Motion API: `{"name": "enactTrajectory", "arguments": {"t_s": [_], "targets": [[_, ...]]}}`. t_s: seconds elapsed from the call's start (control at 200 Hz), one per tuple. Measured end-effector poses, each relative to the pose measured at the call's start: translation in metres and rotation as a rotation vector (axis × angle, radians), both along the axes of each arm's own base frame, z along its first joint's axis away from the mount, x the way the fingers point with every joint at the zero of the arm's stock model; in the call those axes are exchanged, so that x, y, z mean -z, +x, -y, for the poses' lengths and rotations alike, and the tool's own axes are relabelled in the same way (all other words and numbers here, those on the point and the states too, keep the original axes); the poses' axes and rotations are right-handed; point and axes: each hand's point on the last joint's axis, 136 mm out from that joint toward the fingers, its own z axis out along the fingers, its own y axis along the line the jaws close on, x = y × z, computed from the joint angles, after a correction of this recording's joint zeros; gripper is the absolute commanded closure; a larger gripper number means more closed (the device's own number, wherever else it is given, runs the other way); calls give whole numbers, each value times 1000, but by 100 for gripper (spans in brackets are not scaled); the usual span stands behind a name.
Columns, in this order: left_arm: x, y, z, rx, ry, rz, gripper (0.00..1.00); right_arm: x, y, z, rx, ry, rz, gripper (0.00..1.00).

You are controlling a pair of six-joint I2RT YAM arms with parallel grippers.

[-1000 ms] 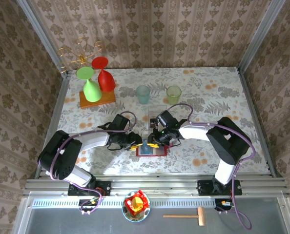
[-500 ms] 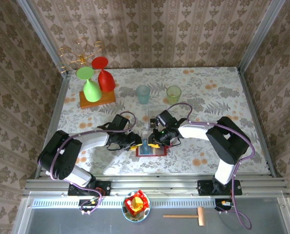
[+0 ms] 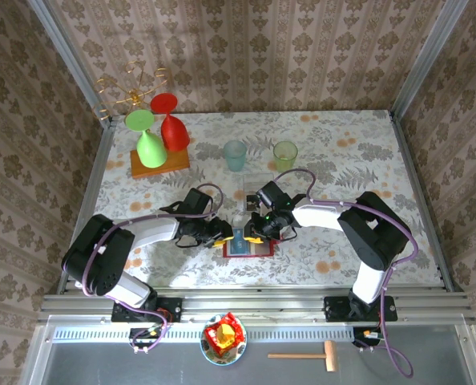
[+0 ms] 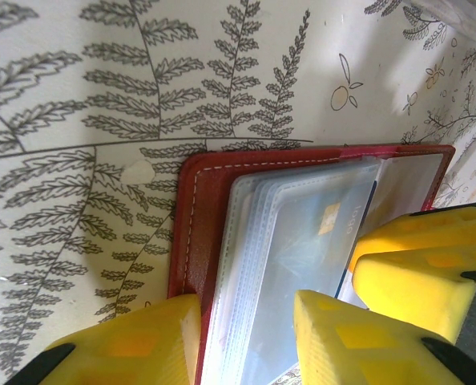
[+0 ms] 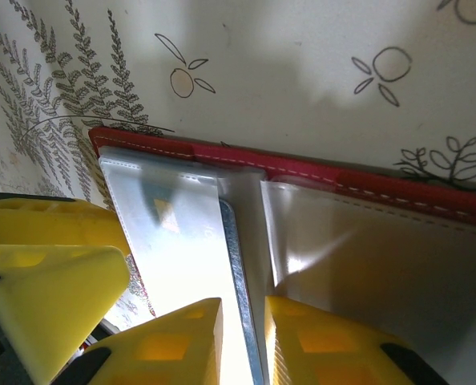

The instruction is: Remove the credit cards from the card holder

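Your right end effector (image 5: 242, 311) is part open over the card holder (image 4: 191, 224). Your left end effector (image 4: 244, 309), spread, straddles its sleeves, crowding alongside. A teal cup (image 3: 235, 154) and a green cup (image 3: 285, 154) stand beyond.

Table (image 3: 366, 152) has a pale surface printed with grey ferns and small orange fruit. At back left sits a wooden board (image 3: 159, 164). At mid-back a teal cup (image 3: 235, 155) and a green cup (image 3: 285, 154) stand near each other but apart, with a clear plastic box (image 3: 260, 178) just nearer than them. At centre, towards the near edge, the red card holder (image 3: 258, 249) lies open and flat, its greyish clear pockets facing up.
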Motion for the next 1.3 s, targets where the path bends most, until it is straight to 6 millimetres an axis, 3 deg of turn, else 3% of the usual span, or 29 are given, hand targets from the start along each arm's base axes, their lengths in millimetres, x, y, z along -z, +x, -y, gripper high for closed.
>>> {"name": "enactTrajectory", "arguments": {"t_s": [0.565,0.83,1.3], "targets": [[0,0,0,0,0,0,64,0,-2,-2,-1,1,-4,88],[0,0,0,0,0,0,64,-1,-2,-2,2,2,-4,81],[0,0,0,0,0,0,64,-13,3,-7,12,38,21,82]]}}
